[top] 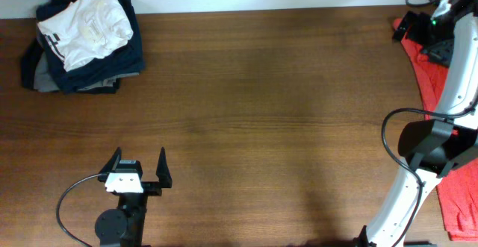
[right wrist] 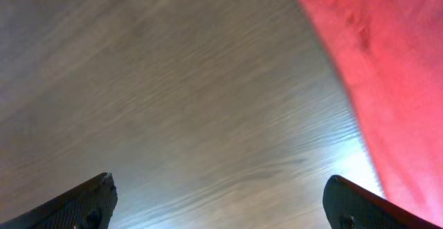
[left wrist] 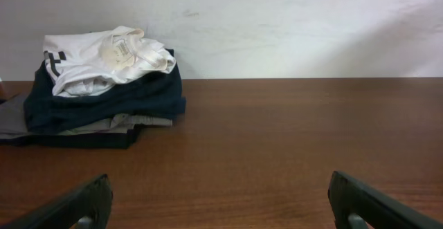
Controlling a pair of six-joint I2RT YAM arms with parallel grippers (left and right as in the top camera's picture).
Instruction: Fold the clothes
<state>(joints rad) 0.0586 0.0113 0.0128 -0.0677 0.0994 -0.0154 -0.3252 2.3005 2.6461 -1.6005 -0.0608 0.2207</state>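
The white T-shirt (top: 86,27) lies bundled on top of a stack of dark navy folded garments (top: 97,72) at the table's far left corner. It also shows in the left wrist view (left wrist: 104,59), with its neck label up; its chest print is partly hidden. My left gripper (top: 140,160) is open and empty near the front edge, far from the stack, fingers wide apart over bare wood (left wrist: 220,187). My right gripper (top: 403,27) is open and empty at the far right, over bare wood (right wrist: 220,187) just left of a red cloth.
The red T-shirt (top: 432,75) lies along the table's right edge under the right arm and shows in the right wrist view (right wrist: 374,63). A grey garment (left wrist: 10,122) sticks out at the stack's left. A white wall (left wrist: 291,28) stands behind the table.
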